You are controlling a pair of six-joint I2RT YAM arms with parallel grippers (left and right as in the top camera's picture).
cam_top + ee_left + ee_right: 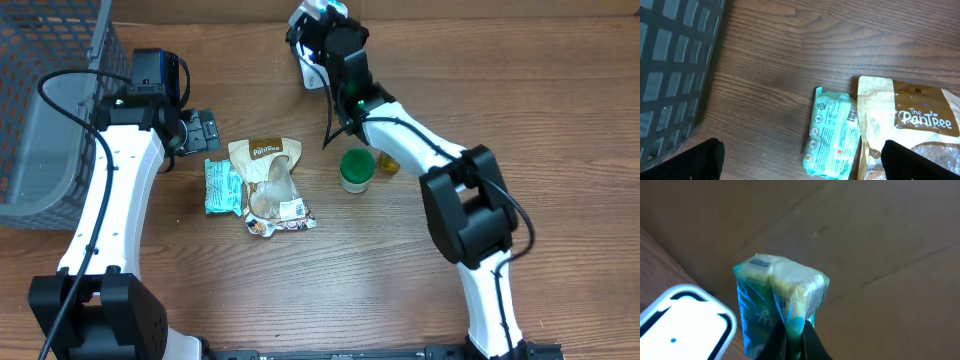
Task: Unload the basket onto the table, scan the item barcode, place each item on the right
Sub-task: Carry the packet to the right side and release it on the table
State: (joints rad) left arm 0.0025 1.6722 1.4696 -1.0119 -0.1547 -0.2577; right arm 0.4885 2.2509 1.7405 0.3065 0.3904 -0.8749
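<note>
Pinching packet point(777, 292), right end effector point(793, 336) outstretched.

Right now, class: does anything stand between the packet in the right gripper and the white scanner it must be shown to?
Nothing visible does. The right gripper is shut on the teal packet. In the right wrist view the white scanner lies just beside it, with nothing in the gap.
</note>
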